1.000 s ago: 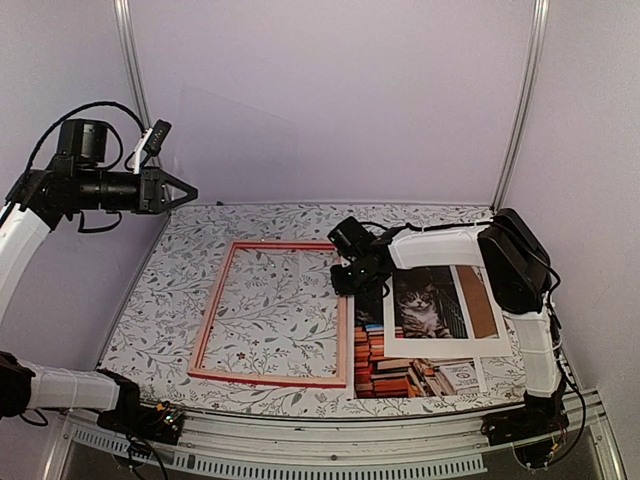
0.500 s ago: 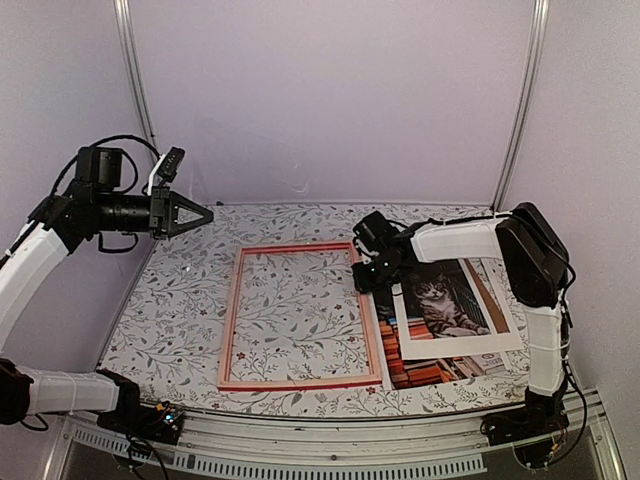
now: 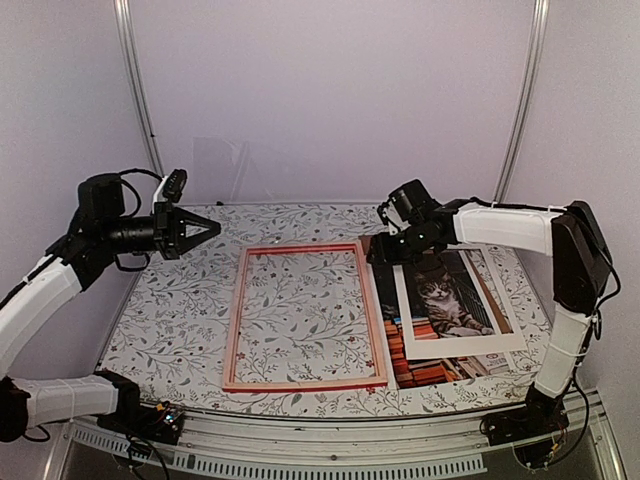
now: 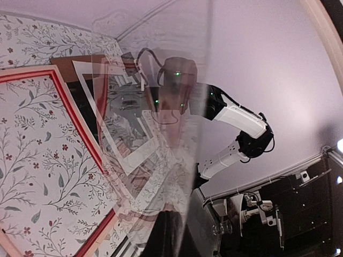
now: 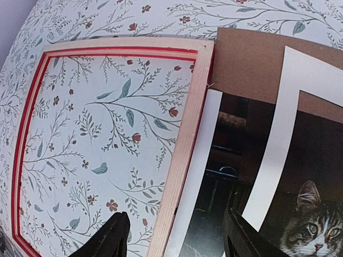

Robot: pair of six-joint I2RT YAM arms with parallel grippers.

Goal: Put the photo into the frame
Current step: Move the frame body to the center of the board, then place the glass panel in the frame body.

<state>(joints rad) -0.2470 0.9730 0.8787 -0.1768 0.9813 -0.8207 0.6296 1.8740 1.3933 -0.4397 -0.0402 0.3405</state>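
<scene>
The frame (image 3: 232, 320) lies flat mid-table, pale wood side up with red showing along its inner edges; its right rail (image 5: 185, 144) fills the middle of the right wrist view. Just right of the frame lies the photo (image 3: 392, 318), cat and books, mostly under a white mat board (image 3: 465, 343). My right gripper (image 3: 378, 250) hovers open over the frame's far right corner, its fingertips (image 5: 115, 235) either side of the rail and the photo's white edge (image 5: 201, 160). Up at the left, my left gripper (image 3: 212, 230) is shut on a clear pane (image 4: 161, 160).
A brown backing board (image 5: 246, 64) lies under the photo at the far right. The mat board (image 5: 273, 144) covers the photo's right part, with the cat in its window. Floral tabletop (image 3: 180, 300) runs to purple walls and two rear poles.
The frame and the photo stack have slid right and turned slightly. My right gripper has moved back to the frame's far right corner. My left arm has come lower and rightward with the pane.
</scene>
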